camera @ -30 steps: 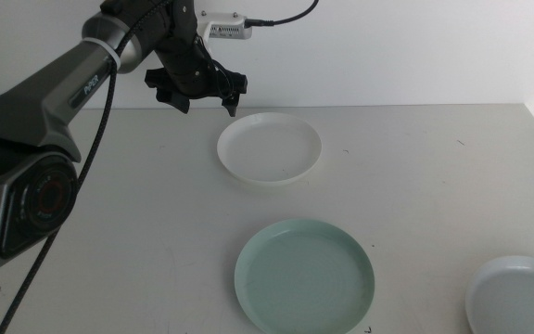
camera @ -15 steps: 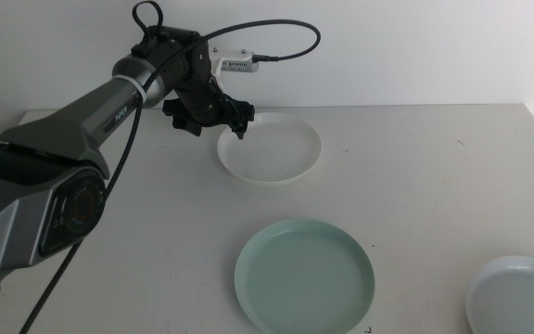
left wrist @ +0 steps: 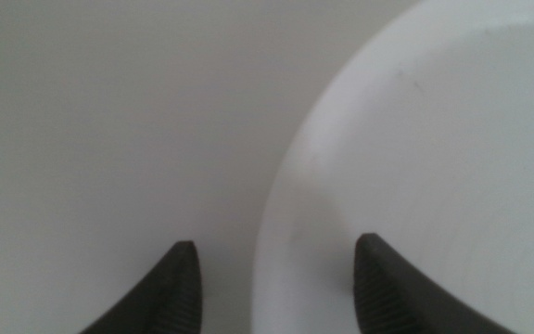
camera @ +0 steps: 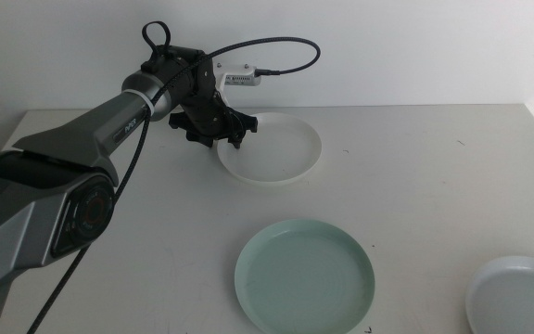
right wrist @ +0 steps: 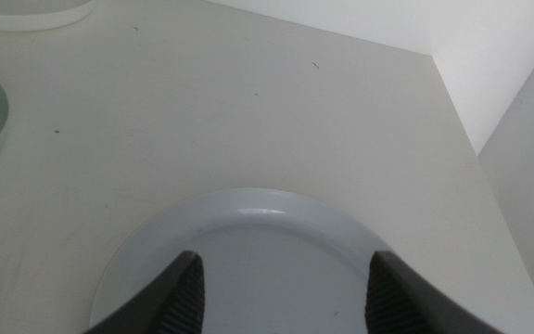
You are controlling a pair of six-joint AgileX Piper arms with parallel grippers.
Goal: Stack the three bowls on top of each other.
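Left gripper, jaws apart, straddles the left rim of the shallow white plastic bowl on the far tabletop, apparently to lift it for stacking; right gripper waits open

- White bowl: plain, no pattern.
- Mint green bowl: uniform.
- Third bowl: pale grey-blue, possibly white; partly cropped.
- Table: off-white.
- Left gripper: black.
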